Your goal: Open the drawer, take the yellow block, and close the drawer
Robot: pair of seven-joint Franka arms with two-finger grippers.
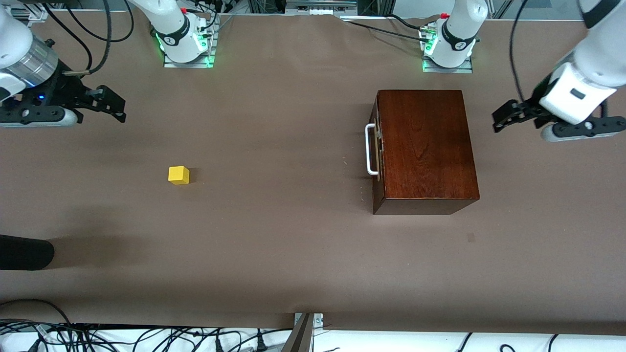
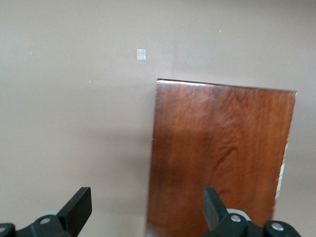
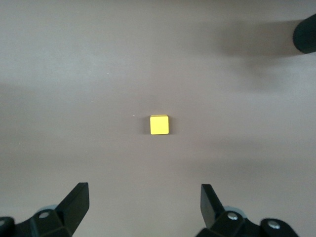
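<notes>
1. Two grippers are seen raised above the table (image 1: 293,264), and neither holds anything.
2. The left gripper (image 1: 508,116) is held over bare table just beside the wooden box (image 1: 425,146), toward the left arm's end of the table; its jaws are spread wide and empty, as is also shown in the left wrist view (image 2: 147,207).
3. The right gripper (image 1: 111,103) is held over bare table toward the right arm's end, with its jaws likewise spread wide (image 3: 144,206); the yellow block is looked down on from its wrist camera.
4. The drawer (image 1: 376,149) is seen pushed fully into the box, its front flush and its white handle (image 1: 370,149) facing the right arm's end of the table, so the closing step is judged done.
5. The yellow block (image 1: 178,174) is set on the open table, well apart from the box, nearer the front camera than the right gripper and nothing touching it.
6. Both arms are judged to be clear of the work, since block and drawer appear to lie as the task requires.
7. A dark rounded object (image 1: 24,252) is seen at the table's edge, toward the right arm's end.
</notes>
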